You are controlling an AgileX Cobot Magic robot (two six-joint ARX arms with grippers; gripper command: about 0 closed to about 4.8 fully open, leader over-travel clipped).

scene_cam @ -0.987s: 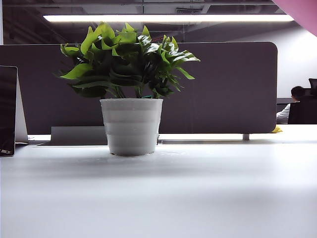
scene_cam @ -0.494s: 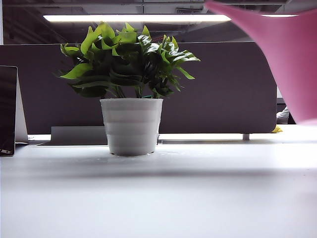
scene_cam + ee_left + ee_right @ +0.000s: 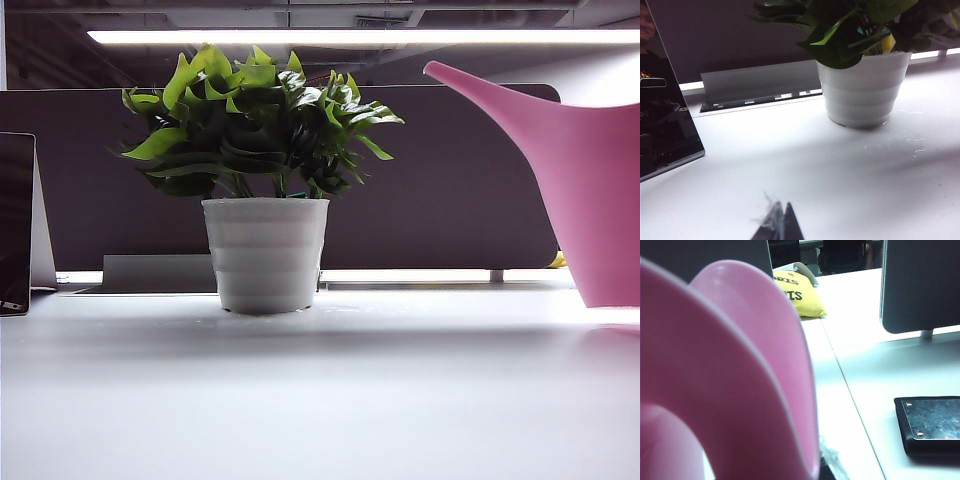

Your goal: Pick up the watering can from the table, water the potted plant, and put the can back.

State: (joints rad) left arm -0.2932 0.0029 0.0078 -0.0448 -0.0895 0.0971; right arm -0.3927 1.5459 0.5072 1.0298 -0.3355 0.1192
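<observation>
The potted plant point(image 3: 262, 150), green leaves in a white ribbed pot point(image 3: 265, 255), stands on the table point(image 3: 320, 400) left of centre. At the right edge the pink watering can point(image 3: 590, 190) is upright with its base just above the tabletop. Its spout point(image 3: 470, 90) points up and left toward the plant, a short way from the leaves. In the right wrist view the can point(image 3: 730, 380) fills the left half of the frame against my right gripper point(image 3: 805, 476), which is shut on it; one dark fingertip point(image 3: 826, 471) shows beside it. My left gripper point(image 3: 781, 222) is shut and empty, low over the table and well short of the pot point(image 3: 862, 90).
A dark divider panel point(image 3: 450, 180) runs behind the plant. A black screen point(image 3: 15, 225) leans at the far left. In the right wrist view a yellow cushion point(image 3: 797, 295) lies beyond the can and a black pad with a metal plate point(image 3: 932, 425) lies on the table.
The watering can has come down from the upper right corner and swung upright, and its base is now just above the table. The plant and left gripper have not moved.
</observation>
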